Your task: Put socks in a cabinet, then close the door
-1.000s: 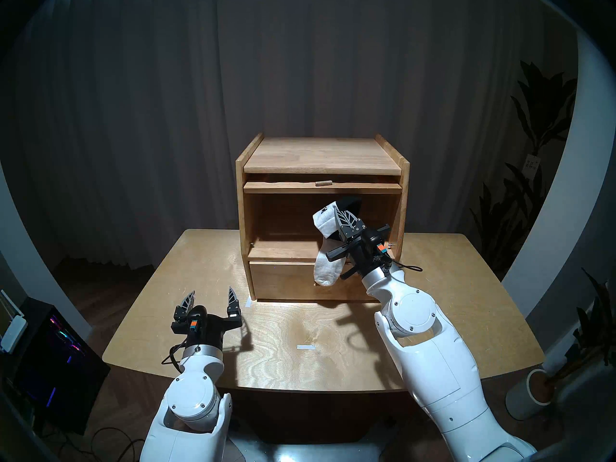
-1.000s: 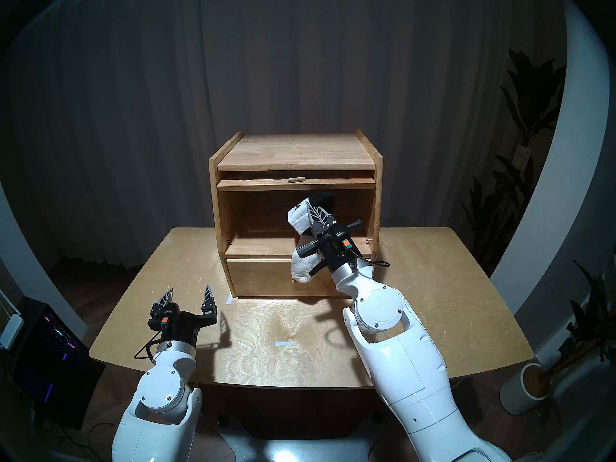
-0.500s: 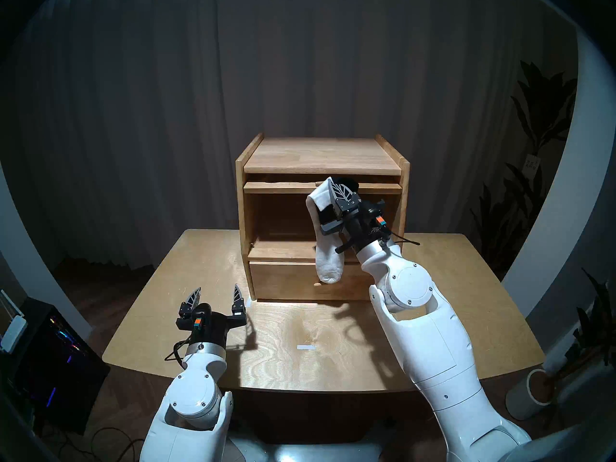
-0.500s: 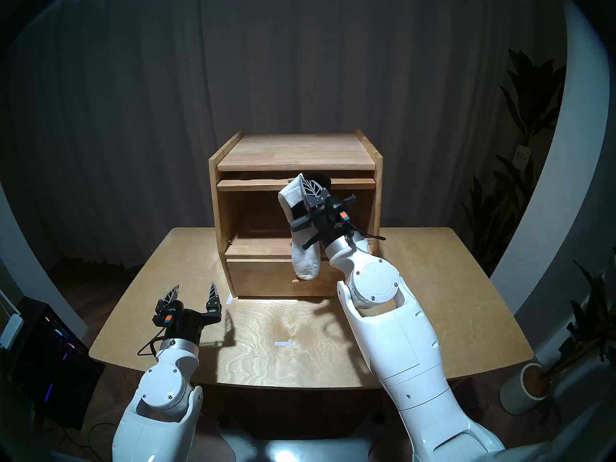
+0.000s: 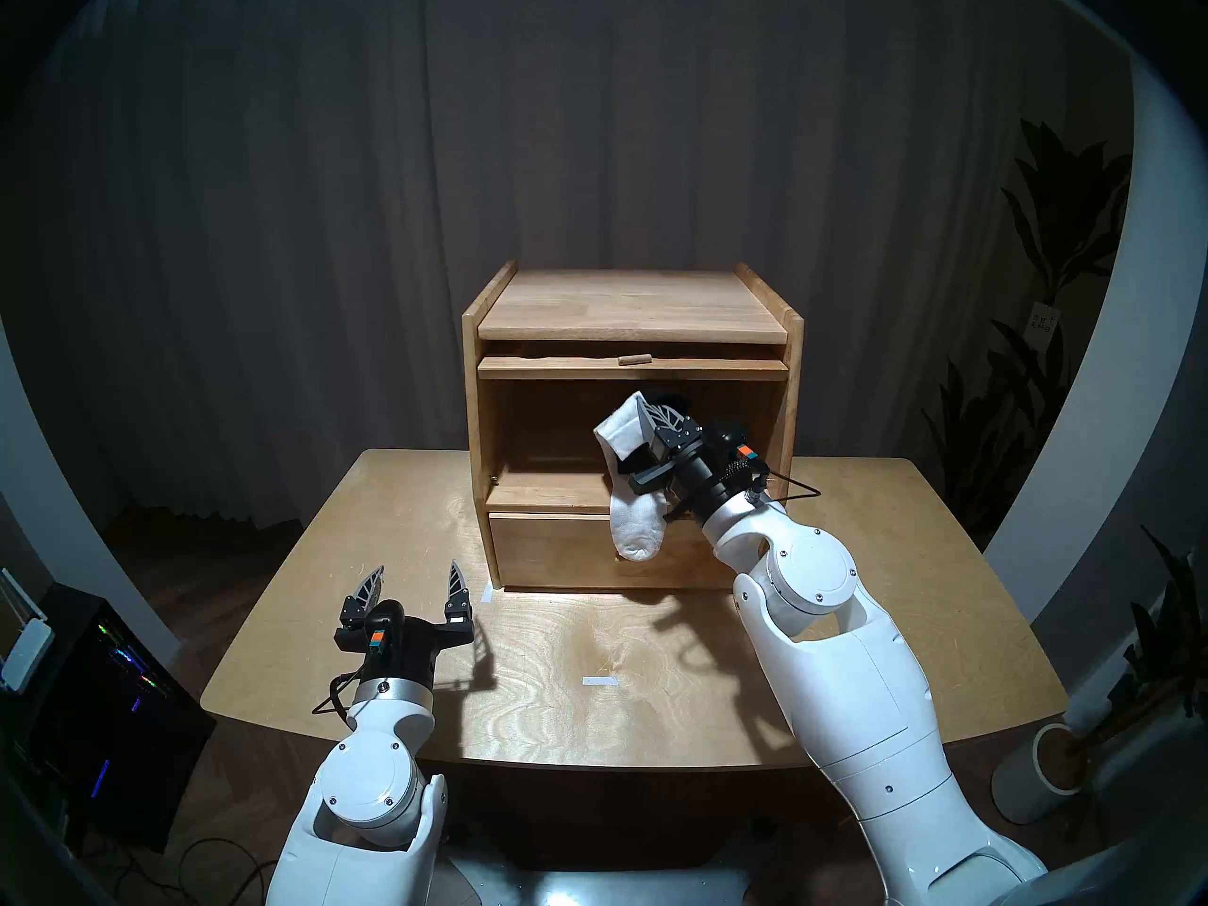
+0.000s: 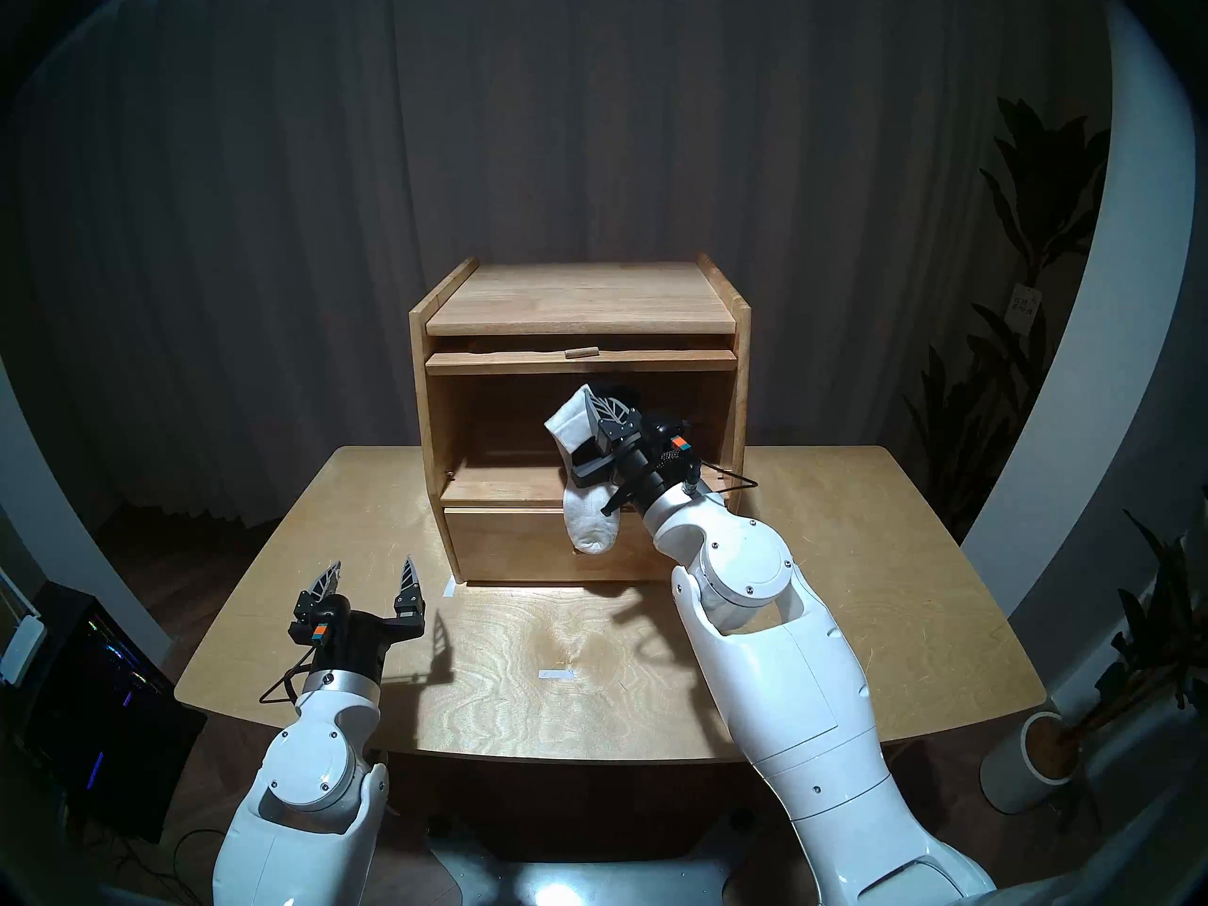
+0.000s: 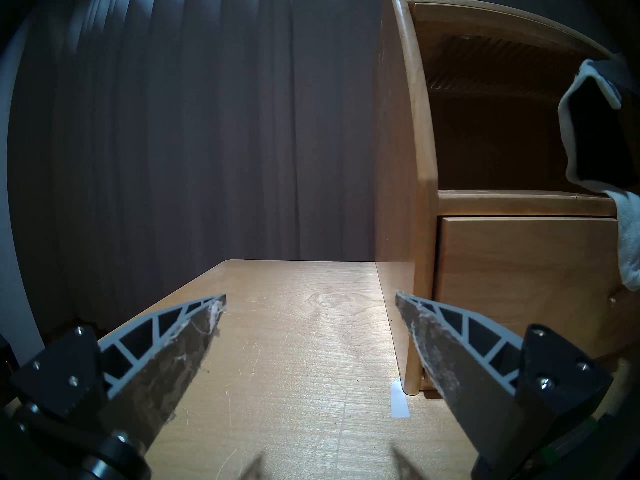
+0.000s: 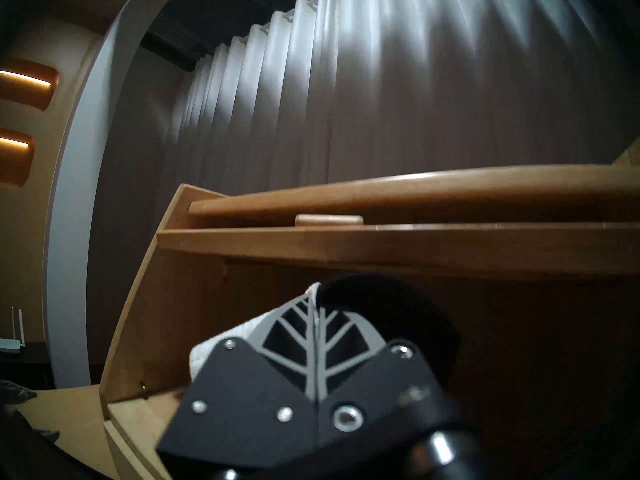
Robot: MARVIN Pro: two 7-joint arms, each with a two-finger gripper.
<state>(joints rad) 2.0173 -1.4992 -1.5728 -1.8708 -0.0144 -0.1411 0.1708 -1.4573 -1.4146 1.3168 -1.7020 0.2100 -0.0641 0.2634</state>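
Near the surface's front left corner, our left claw hovers wide open, holding nothing. Farther back at the rear edge, our right claw is clamped on 2 socks, white and black, at the cabinet's open compartment; the door lies tucked overhead. The dangling white toe may snag the shelf lip. Dark curtains hang behind.

Two socks, one cabinet, one table, two claws.
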